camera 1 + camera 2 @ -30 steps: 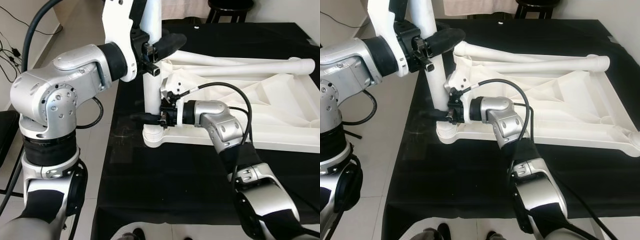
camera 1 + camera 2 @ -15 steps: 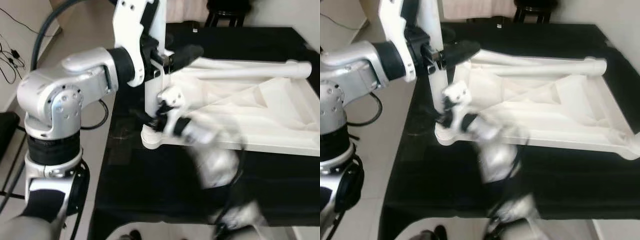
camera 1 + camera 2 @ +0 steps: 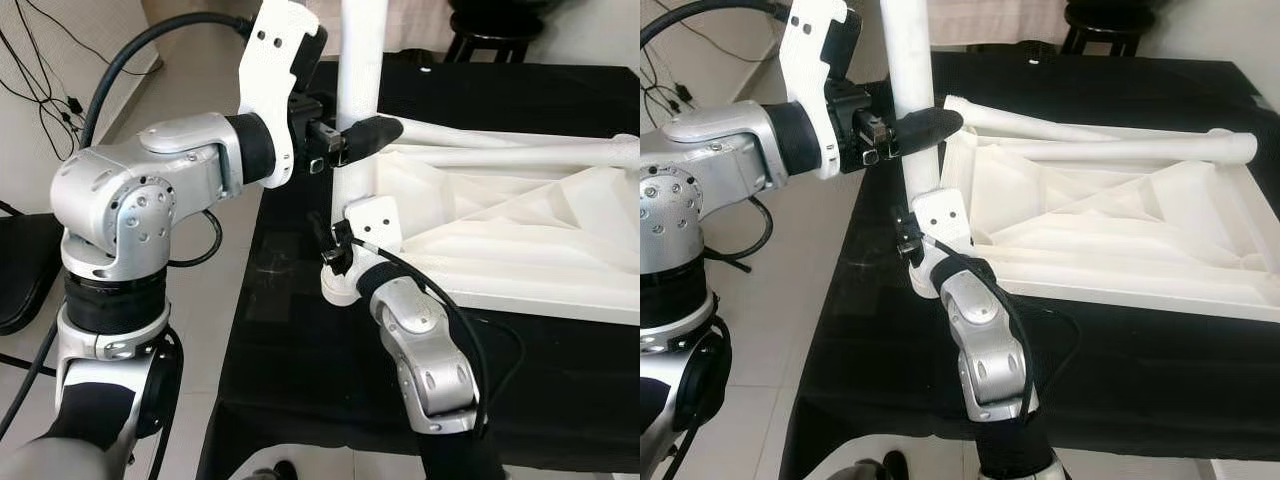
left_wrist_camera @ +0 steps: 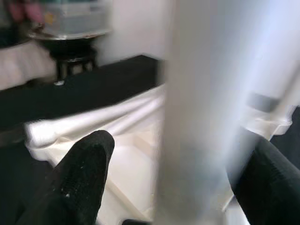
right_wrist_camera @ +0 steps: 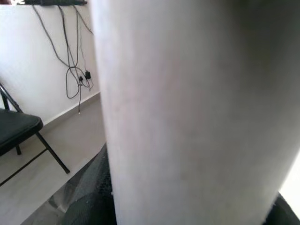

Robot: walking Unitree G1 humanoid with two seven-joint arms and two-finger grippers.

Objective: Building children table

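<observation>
The white children's table (image 3: 520, 220) lies upside down on a black cloth (image 3: 290, 390). One white leg (image 3: 358, 60) stands upright in its near left corner socket. My left gripper (image 3: 352, 135) straddles this leg about halfway up. In the left wrist view one finger (image 4: 269, 183) lies against the leg (image 4: 201, 117), while the other finger (image 4: 79, 183) stands a little off it. My right gripper (image 3: 333, 252) is at the leg's foot, just above the socket. Its dark fingers (image 5: 89, 197) hug the leg (image 5: 187, 108) on both sides.
Another white leg (image 3: 520, 155) lies fitted along the table's far side. The cloth's left edge drops to a tiled floor (image 3: 200, 300). A black chair (image 3: 20, 270) stands at far left, cables (image 3: 50, 60) hang on the wall, and a dark stool (image 3: 490, 15) stands behind.
The head camera has shifted. My right arm has swung from the right side to in front of the leg, its gripper still at the leg's foot. The left gripper stays on the leg.
</observation>
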